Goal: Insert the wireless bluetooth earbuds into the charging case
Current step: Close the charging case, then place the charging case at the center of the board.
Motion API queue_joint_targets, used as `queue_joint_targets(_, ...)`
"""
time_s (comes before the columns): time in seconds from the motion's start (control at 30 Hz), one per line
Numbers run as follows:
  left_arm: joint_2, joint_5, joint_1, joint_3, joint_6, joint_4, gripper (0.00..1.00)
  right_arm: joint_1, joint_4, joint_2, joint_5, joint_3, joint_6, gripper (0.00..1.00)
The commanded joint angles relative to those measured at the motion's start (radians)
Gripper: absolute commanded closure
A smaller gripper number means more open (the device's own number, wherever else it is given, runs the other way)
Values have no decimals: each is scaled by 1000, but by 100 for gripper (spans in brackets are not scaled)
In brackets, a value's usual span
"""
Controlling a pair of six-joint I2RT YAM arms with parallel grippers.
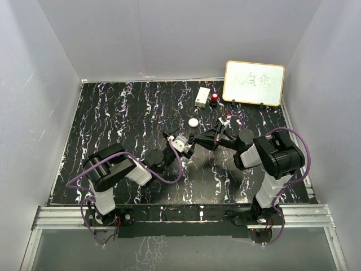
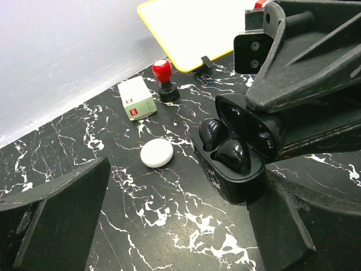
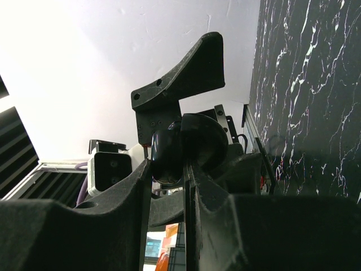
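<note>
The case (image 2: 240,180) hangs in the air with its lid (image 2: 251,130) swung open, between the two arms. Both earbuds (image 2: 232,153) lie side by side in its wells. From the left wrist view they look seated, though we cannot tell whether they are fully down.

The right gripper (image 3: 168,169) is clenched on a glossy black rounded part, which we take to be the lid. The left gripper (image 2: 180,192) is spread wide, one finger on either side of the case and touching nothing.

We judge the case light, rigid and slick. Its shell is polished and curved, so pads can skate off it, and a push on one edge would likely tip it. The hinge looks like the weak point, so a hold on the lid wants little force and no twisting. The lower body's flatter sides seem the safer place to grip.

The earbuds are tiny, smooth and easily flicked out. If one needs nudging, we would press straight down on its bulb, gently.
</note>
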Motion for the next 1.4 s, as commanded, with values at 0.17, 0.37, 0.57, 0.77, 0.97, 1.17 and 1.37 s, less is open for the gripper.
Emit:
queue_joint_targets(0.17, -7, -52, -5, 34, 34, 192, 1, 4, 336, -31, 7, -15, -6, 100)
queue_joint_targets(0.37, -38, -158, 0, 23, 127, 192, 1, 3, 337, -31, 6, -32, -12, 100)
queue_joint_targets(0.57, -82, -194, 20, -9, 154, 192, 1, 4, 337, -25, 10, -57, -24, 100)
queue_joint_targets(0.77, -153, -353, 23, -47, 151, 179, 2, 4, 337, -2, 15, -67, -42, 100)
queue_joint_targets(0.97, -492, -506, 64, -83, -146, -455, 1, 4, 320, 85, 28, -65, -97, 100)
queue_joint_targets(1.17, -784, -401, 143, 52, -500, -1158, 1, 4, 168, 123, 85, -24, -244, 100)
queue_joint_targets(1.37, -828, -317, 150, 167, -572, -1425, 1, 3, -151, 93, 145, 59, -416, 100)
